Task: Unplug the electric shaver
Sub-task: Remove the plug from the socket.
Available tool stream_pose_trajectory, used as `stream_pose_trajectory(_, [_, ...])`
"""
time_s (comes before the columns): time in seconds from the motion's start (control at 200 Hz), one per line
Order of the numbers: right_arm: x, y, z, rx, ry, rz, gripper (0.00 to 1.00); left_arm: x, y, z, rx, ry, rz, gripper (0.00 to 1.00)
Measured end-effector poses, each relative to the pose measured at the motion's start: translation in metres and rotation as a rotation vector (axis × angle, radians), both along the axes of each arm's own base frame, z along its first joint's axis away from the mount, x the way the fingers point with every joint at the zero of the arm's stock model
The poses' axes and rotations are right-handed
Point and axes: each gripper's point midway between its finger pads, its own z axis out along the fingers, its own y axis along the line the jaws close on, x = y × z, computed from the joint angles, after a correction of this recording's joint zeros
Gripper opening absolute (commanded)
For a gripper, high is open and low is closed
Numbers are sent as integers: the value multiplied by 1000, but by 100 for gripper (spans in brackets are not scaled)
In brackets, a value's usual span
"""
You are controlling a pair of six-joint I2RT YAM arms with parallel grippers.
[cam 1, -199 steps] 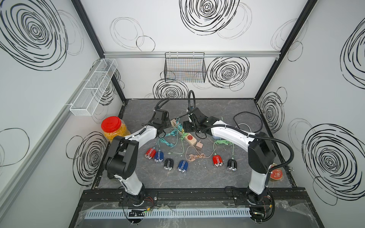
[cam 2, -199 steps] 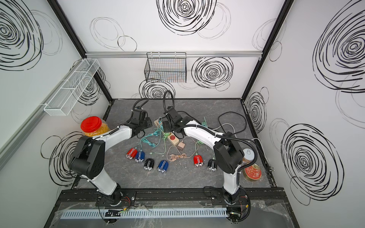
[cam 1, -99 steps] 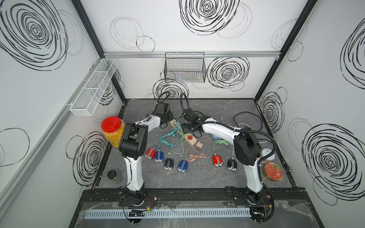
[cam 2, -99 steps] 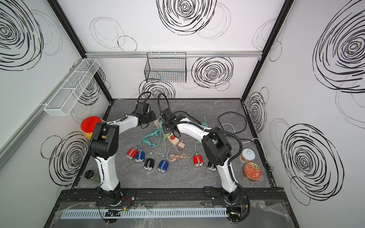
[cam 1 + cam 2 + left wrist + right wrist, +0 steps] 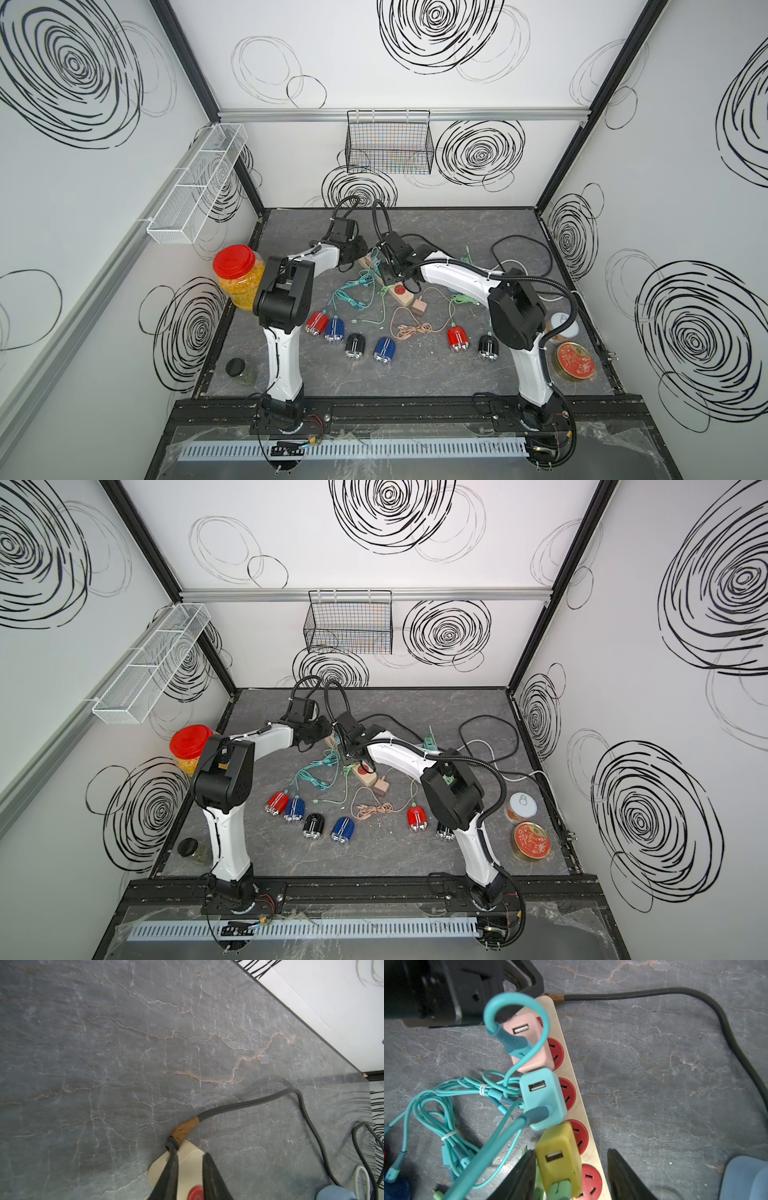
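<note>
Right gripper point(image 5: 571, 1150) hung open astride the yellow-green plastic charger block point(image 5: 558, 1147) in the cream power strip point(image 5: 579, 1109), mid-grasp; next, seemingly, squeeze and pull straight out.

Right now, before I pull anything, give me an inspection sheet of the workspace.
Surface: grey marbled tabletop.
Job's things: power strip carries pink adapter, blue adapter, yellow adapter; six shavers lie in a front row.
Clutter: red-lidded jar, small dark jar, red tin along the sides.
Hands: left hand shut on the power strip's end; right hand open around the yellow adapter.
Cables: teal cables bundled beside the strip; black mains cord trailing away.
Surroundings: wire basket on the back wall; white wire shelf on a side wall.
</note>
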Motion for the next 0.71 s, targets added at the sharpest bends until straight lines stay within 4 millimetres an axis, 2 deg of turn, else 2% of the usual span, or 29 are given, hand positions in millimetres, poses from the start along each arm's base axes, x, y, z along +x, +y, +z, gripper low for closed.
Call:
stream_pose_trajectory(0.115, [-1,2,-1,4,5,10,50,1,-1,0,-2,0,0,23])
stream_pose_trajectory(0.29, [-2,4,-8,-2,21,24,51,2,-5,1,-8,-4,-4,16])
stream_pose_trajectory(0.5, [-2,4,-16,-12,33,33,50,3,-10,3,-19,-21,-7,16])
stream_pose_trajectory(0.61, [-3,4,-16,-10,35,37,44,3,-10,3,-17,-22,-7,16])
stream_pose_trajectory(0.706, [-3,5,-16,-9,36,43,36,3,-11,3,-17,-21,-7,16])
